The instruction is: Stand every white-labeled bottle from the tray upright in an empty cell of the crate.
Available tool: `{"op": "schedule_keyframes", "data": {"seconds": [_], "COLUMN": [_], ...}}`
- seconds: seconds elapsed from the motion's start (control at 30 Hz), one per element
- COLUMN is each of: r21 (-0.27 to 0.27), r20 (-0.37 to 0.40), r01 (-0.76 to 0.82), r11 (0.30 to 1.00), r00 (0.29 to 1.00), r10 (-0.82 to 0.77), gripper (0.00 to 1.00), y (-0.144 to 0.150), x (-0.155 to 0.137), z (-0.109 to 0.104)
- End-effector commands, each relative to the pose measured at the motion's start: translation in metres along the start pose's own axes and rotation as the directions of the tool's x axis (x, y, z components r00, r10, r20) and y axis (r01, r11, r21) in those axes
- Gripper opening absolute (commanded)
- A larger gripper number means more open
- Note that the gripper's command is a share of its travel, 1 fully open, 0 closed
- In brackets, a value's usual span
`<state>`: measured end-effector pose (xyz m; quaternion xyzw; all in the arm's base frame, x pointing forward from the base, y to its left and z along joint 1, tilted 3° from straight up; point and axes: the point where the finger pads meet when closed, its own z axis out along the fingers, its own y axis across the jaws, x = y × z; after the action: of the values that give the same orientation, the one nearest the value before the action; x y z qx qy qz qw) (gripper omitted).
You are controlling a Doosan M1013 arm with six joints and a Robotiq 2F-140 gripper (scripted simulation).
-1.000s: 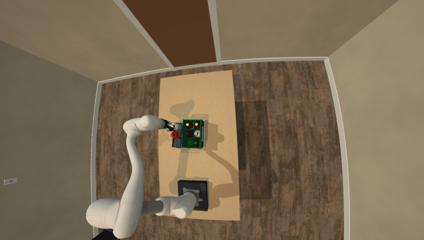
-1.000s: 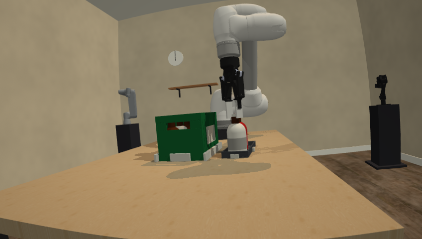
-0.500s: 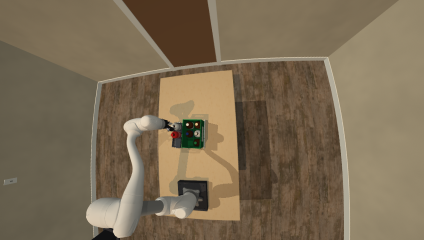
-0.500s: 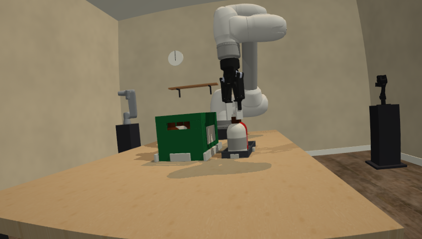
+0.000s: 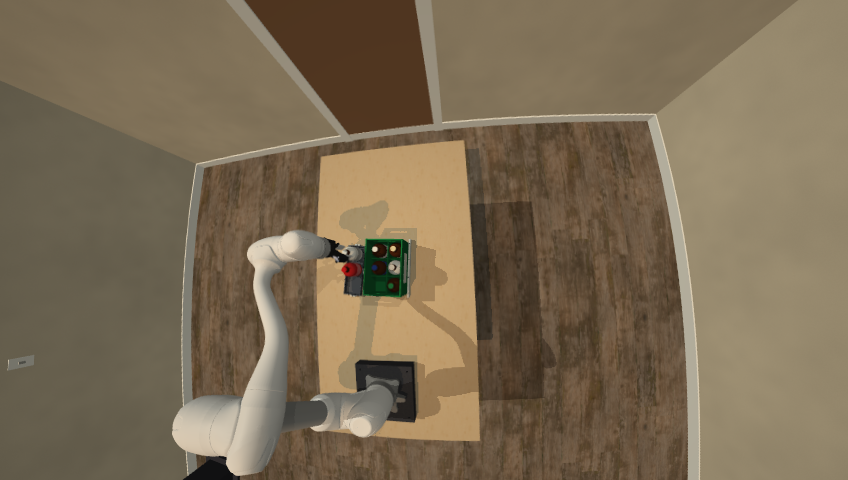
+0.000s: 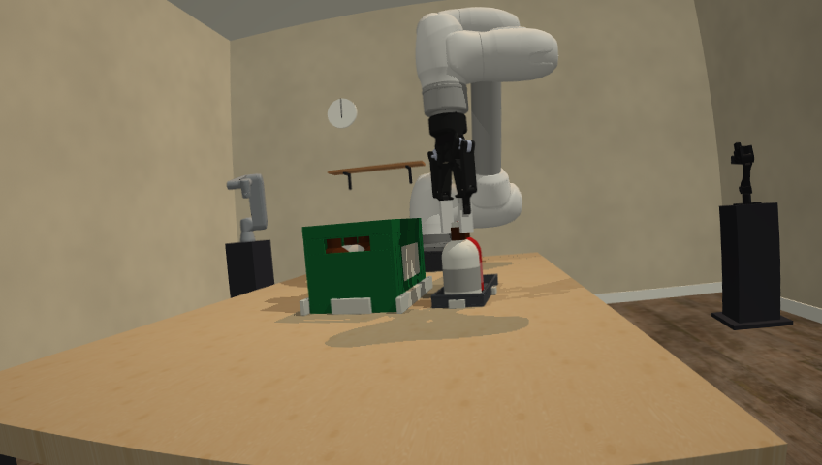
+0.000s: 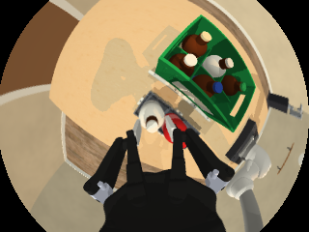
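Black gripper, partly open, holds nothing; its tips flank the neck of the white bottle, upright on the tray, mid-frame in the wrist view. Contact is unclear. Behind it, in the exterior view, the red bottle is mostly hidden.
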<state>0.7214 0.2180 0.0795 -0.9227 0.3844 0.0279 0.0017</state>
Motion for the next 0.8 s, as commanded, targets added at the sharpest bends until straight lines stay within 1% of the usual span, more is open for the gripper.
{"op": "schedule_keyframes", "data": {"seconds": [0.0, 0.63, 0.67, 0.77], "r21": [0.0, 0.0, 0.0, 0.0], "r20": [0.0, 0.0, 0.0, 0.0], "r01": [0.0, 0.0, 0.0, 0.0], "r11": [1.0, 1.0, 1.0, 1.0], "r00": [1.0, 1.0, 1.0, 1.0], "r10": [0.0, 0.0, 0.0, 0.0], "gripper": [0.38, 0.38, 0.0, 0.0], "y": [0.0, 0.0, 0.0, 0.0], "x": [0.0, 0.0, 0.0, 0.0], "z": [-0.0002, -0.0002, -0.0002, -0.0002]}}
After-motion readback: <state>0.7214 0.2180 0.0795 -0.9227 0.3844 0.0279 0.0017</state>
